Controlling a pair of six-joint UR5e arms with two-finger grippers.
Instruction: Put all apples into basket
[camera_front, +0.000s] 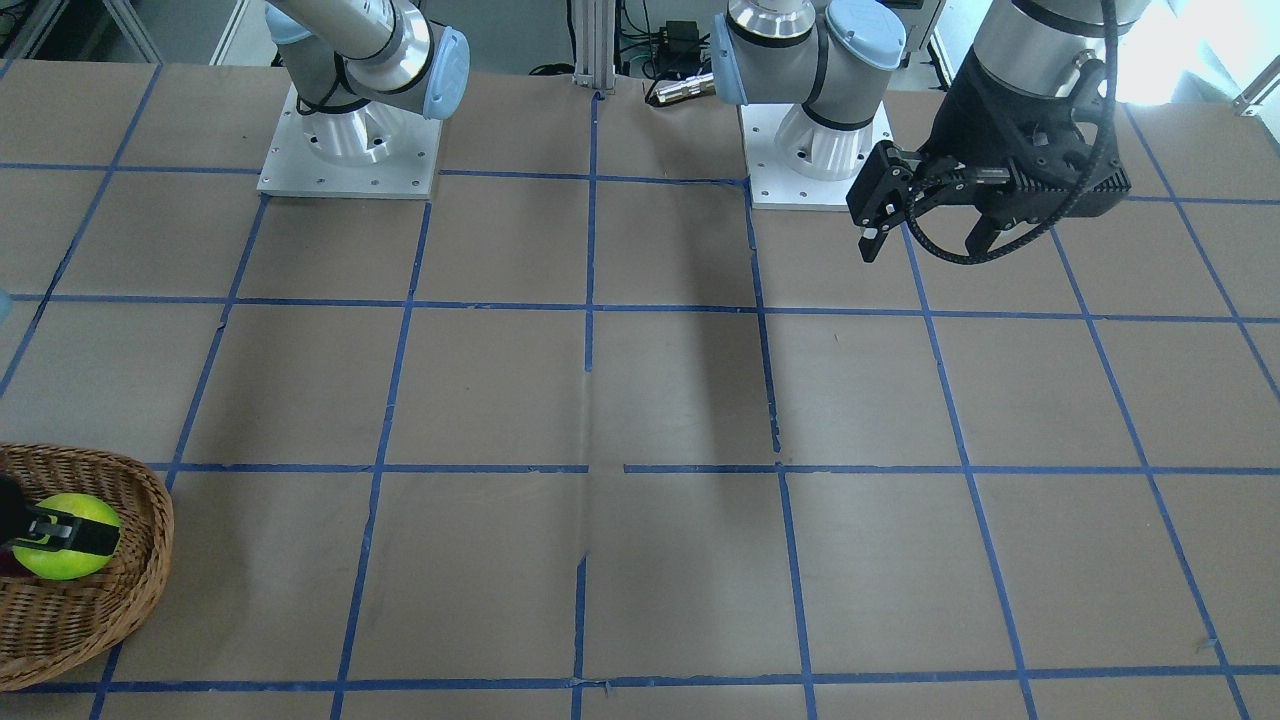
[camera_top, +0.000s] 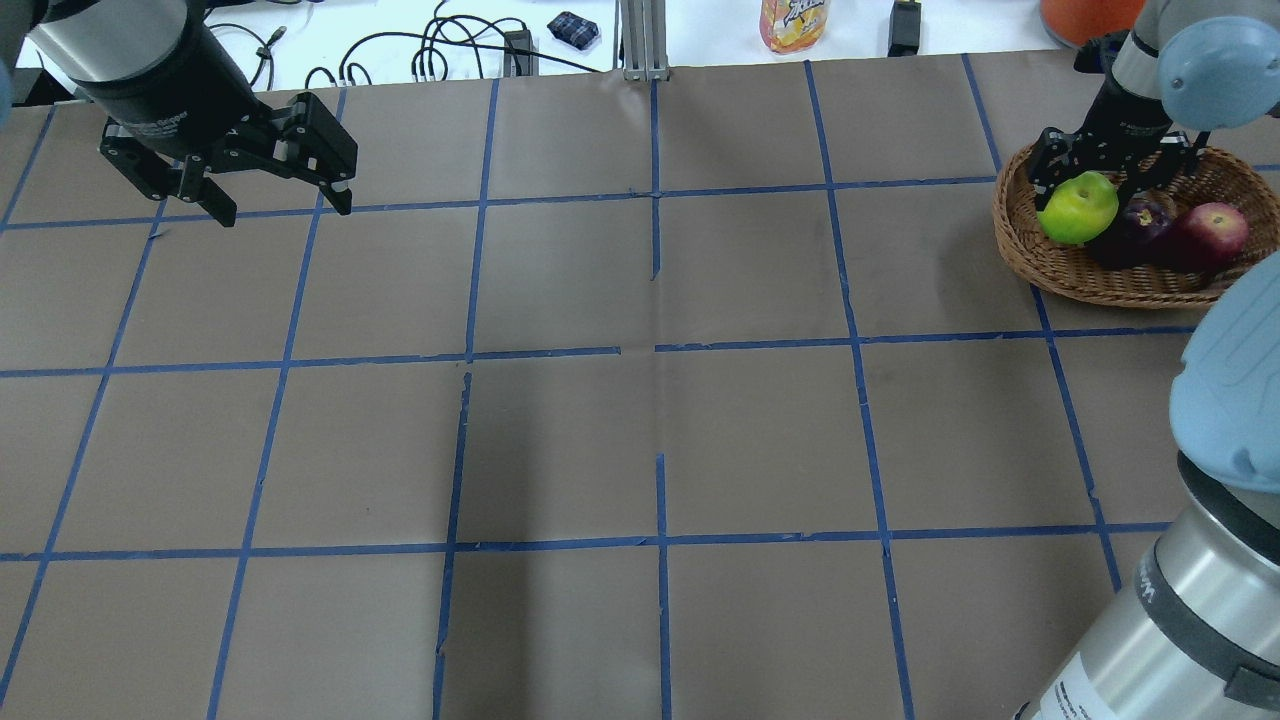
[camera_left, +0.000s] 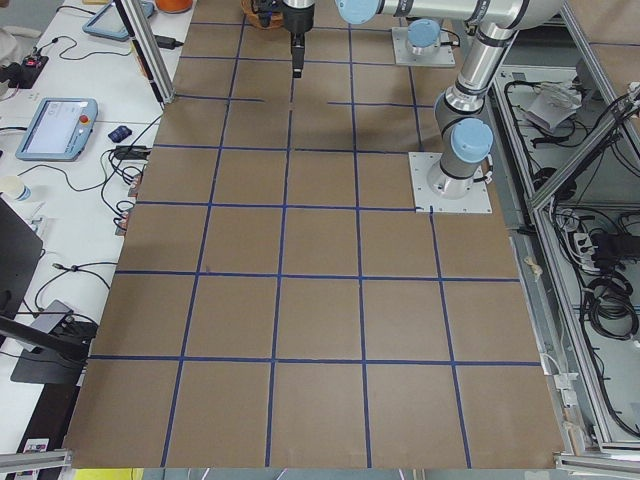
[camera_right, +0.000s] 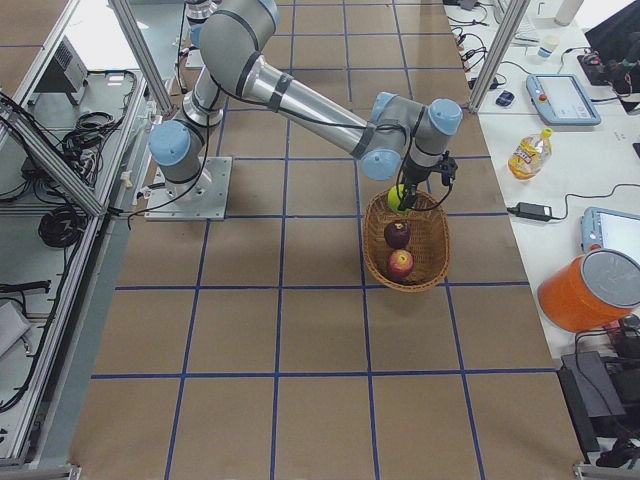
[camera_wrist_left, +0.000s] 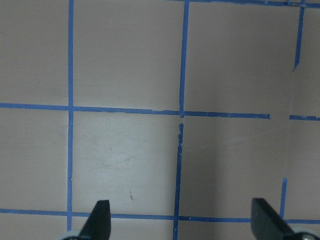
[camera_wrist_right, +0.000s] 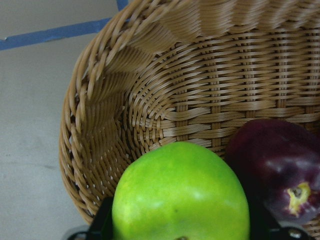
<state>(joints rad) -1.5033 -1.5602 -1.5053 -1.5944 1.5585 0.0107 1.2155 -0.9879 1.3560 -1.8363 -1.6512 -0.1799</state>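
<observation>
The wicker basket (camera_top: 1100, 285) stands at the table's far right. The dark purple apple (camera_top: 1135, 228) and the red apple (camera_top: 1212, 233) lie inside it. My right gripper (camera_top: 1085, 195) is shut on the lime green apple (camera_top: 1078, 207) and holds it over the basket's left end, beside the purple apple (camera_wrist_right: 280, 165). In the right wrist view the green apple (camera_wrist_right: 180, 195) fills the gap between the fingers, with the basket's woven inside behind it. My left gripper (camera_top: 285, 210) is open and empty above the far left of the table.
The brown table has a blue tape grid (camera_top: 655, 350). A juice bottle (camera_top: 793, 22) and cables lie beyond the far edge. The right arm's elbow (camera_top: 1230, 400) hangs over the table's near right corner. The left wrist view shows only bare table (camera_wrist_left: 125, 150).
</observation>
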